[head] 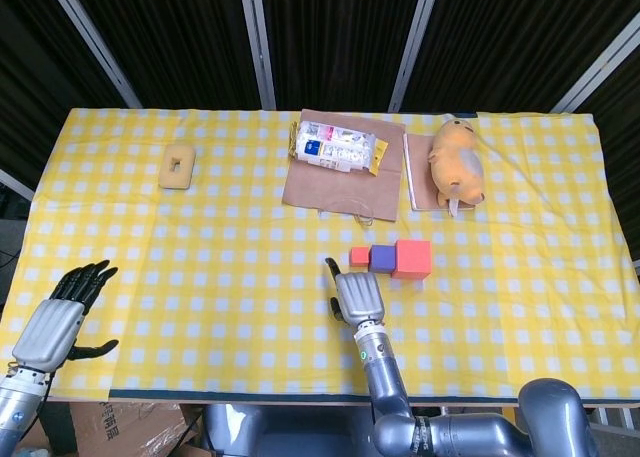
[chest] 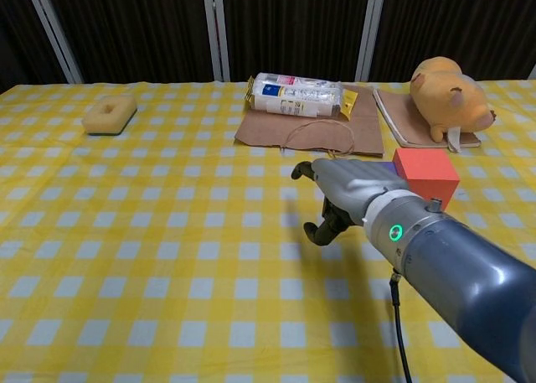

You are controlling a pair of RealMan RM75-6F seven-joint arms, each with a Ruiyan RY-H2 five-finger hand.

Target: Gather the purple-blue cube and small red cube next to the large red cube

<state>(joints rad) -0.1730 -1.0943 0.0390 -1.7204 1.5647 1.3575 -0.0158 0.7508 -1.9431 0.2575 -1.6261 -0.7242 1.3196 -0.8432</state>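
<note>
In the head view three cubes stand in a row, touching: the small red cube point(head: 359, 256), the purple-blue cube point(head: 382, 257) and the large red cube point(head: 411, 259) on the right. My right hand point(head: 357, 295) lies just in front of the small red cube, a short gap apart, fingers curled, holding nothing. In the chest view the right hand point(chest: 343, 195) hides the small red cube; a bit of the purple-blue cube shows beside the large red cube point(chest: 425, 175). My left hand point(head: 60, 322) hangs empty at the table's near left corner, fingers spread.
A tan sponge point(head: 178, 166) lies at the far left. At the back middle a white packet point(head: 334, 145) rests on brown paper point(head: 330, 187). An orange plush toy point(head: 456, 162) lies on a notebook point(head: 416, 182) at the back right.
</note>
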